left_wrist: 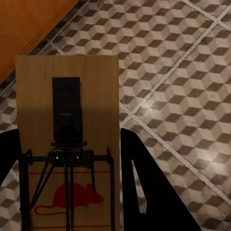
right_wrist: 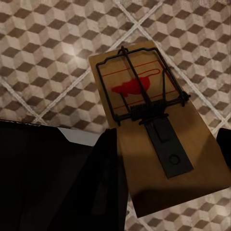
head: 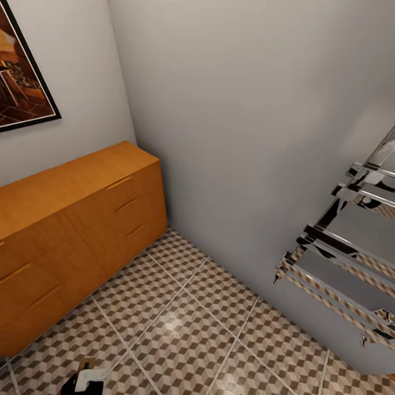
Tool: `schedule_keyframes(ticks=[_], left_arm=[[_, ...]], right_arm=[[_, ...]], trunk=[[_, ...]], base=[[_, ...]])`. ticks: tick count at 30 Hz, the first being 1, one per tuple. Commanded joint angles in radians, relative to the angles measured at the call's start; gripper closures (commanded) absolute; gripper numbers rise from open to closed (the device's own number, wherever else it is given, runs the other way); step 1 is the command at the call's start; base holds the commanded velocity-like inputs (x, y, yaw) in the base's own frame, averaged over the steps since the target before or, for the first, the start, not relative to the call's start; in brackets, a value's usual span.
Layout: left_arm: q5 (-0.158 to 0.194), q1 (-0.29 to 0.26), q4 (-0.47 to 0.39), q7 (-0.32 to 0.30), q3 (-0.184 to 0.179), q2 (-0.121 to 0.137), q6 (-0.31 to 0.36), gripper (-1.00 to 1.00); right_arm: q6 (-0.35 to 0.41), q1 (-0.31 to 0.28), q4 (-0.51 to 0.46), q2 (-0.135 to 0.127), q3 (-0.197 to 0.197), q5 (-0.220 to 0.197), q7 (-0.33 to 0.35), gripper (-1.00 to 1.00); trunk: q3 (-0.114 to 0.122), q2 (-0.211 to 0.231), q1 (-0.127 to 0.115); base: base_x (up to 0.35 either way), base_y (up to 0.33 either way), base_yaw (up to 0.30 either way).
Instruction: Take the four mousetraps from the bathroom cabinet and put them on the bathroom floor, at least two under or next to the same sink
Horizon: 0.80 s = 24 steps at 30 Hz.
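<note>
Each gripper holds one mousetrap above the bathroom floor (head: 196, 336). In the left wrist view a flat wooden mousetrap (left_wrist: 67, 91) with a black bar and a red mouse print sits between the dark fingers (left_wrist: 144, 192) of my left gripper (left_wrist: 70, 137), which is shut on it. My right gripper (right_wrist: 168, 139) is shut on a second mousetrap (right_wrist: 144, 178) with its wire spring up. In the head view the left gripper (head: 86, 383) pokes in at the bottom edge, close to the orange-brown cabinet (head: 63, 213), whose drawer fronts look closed. The bathroom sink is out of view.
A framed picture (head: 18, 78) hangs on the wall above the cabinet. A chrome rack with mirrored shelves (head: 351, 252) juts from the grey wall at the right. Patterned tiles stretch between the cabinet and the rack.
</note>
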Motion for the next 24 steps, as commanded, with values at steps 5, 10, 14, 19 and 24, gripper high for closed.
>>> schedule_keyframes(ticks=[5, 10, 14, 19, 24], left_arm=[[-0.004, -0.001, 0.003, 0.01, -0.009, -0.001, -0.003, 1.0], [-0.004, -0.001, 0.003, 0.01, -0.009, -0.002, -0.003, 1.0], [-0.004, -0.001, 0.003, 0.01, -0.009, -0.002, -0.003, 1.0], [-0.004, -0.001, 0.003, 0.01, -0.009, -0.009, -0.002, 1.0], [-0.004, -0.001, 0.003, 0.01, -0.008, -0.01, -0.002, 1.0]], right_arm=[[-0.001, -0.001, 0.001, 0.0, 0.006, 0.006, -0.012, 1.0], [-0.002, -0.001, 0.001, 0.0, 0.006, 0.006, -0.012, 1.0], [-0.002, -0.001, 0.001, 0.0, 0.006, 0.006, -0.012, 1.0], [-0.002, -0.001, 0.001, 0.0, 0.006, 0.006, -0.012, 1.0], [-0.002, -0.001, 0.001, 0.0, 0.006, 0.007, -0.012, 1.0]], trunk=[[0.007, -0.002, 0.001], [0.015, -0.002, 0.001], [0.021, -0.002, 0.001], [0.03, -0.002, 0.001], [0.038, -0.002, 0.001]], base=[[0.0, 0.0, 0.0], [0.0, 0.0, 0.0], [0.0, 0.0, 0.0], [0.0, 0.0, 0.0], [0.0, 0.0, 0.0]])
